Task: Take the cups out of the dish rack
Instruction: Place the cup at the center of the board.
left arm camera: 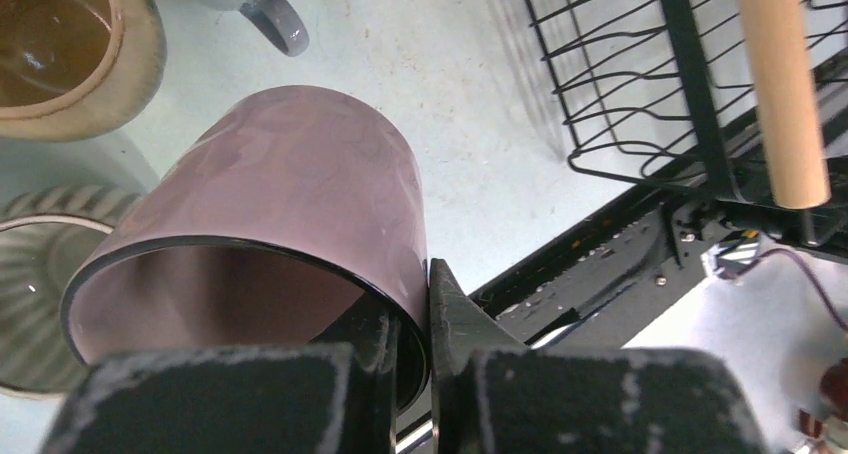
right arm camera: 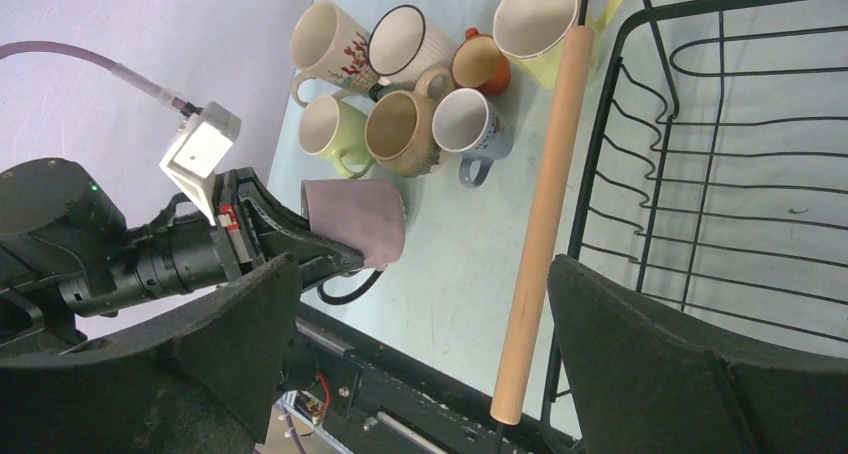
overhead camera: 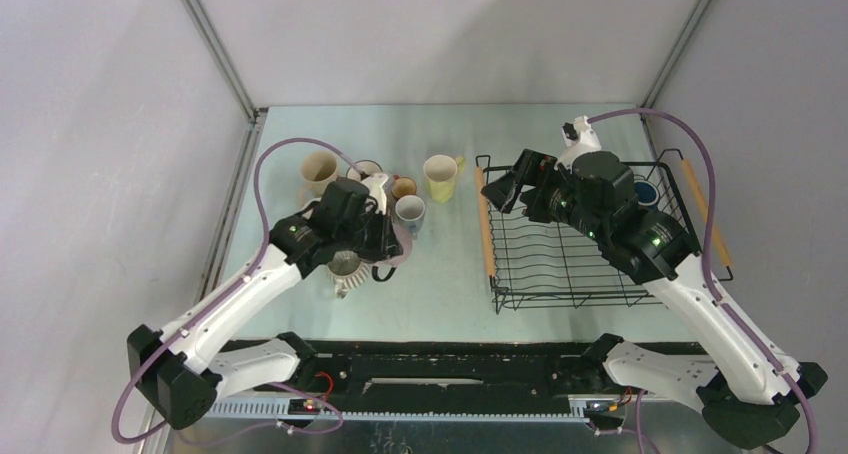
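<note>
My left gripper point(left arm camera: 425, 314) is shut on the wall of a mauve-pink cup point(left arm camera: 290, 194), one finger inside the rim and one outside. The cup hangs tilted beside the cups on the table point(overhead camera: 405, 246). Several cups stand grouped there: tan point(overhead camera: 319, 171), pale yellow point(overhead camera: 440, 177), orange-red point(overhead camera: 404, 187), grey point(overhead camera: 409, 212) and cream ribbed point(overhead camera: 345, 271). My right gripper point(overhead camera: 505, 189) is open with nothing in it, over the left end of the black wire dish rack point(overhead camera: 560, 269). A dark blue cup point(overhead camera: 645, 190) sits at the rack's back right.
The rack's wooden rod handles run along its left side point(right arm camera: 545, 204) and right side point(overhead camera: 700, 209). The black rail of the arm bases point(overhead camera: 450, 359) lies along the near edge. Grey walls close the table on the left, back and right.
</note>
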`<action>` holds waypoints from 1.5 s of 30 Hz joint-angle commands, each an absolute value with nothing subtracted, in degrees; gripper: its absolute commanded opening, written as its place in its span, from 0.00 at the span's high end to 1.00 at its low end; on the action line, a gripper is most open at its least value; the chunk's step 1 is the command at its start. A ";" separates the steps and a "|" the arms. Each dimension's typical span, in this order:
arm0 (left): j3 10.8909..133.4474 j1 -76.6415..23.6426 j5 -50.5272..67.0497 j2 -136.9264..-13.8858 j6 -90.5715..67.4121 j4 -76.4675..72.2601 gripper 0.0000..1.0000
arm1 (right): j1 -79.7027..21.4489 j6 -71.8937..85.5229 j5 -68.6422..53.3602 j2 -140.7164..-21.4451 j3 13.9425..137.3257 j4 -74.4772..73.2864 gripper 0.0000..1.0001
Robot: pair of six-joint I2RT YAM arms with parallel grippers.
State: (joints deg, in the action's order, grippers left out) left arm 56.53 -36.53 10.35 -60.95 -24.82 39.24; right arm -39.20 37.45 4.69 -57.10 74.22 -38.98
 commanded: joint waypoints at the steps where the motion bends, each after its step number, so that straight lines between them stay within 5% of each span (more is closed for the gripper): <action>1: 57.04 -38.54 6.07 -62.71 -21.74 36.96 1.00 | -39.81 35.75 6.56 -56.94 75.47 -39.46 0.00; 33: 61.13 -45.79 -8.12 -86.16 -20.47 37.53 1.00 | -39.73 33.63 9.66 -56.94 75.48 -41.37 0.00; 45: 60.75 -46.00 -8.13 -87.68 -20.90 37.22 0.72 | -39.73 33.58 9.64 -57.28 75.49 -41.50 0.00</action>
State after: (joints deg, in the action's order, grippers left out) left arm 57.45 -45.63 -6.55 -87.46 -21.56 38.94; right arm -39.20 34.74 8.71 -57.12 74.22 -41.71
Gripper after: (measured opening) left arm 0.156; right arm 0.993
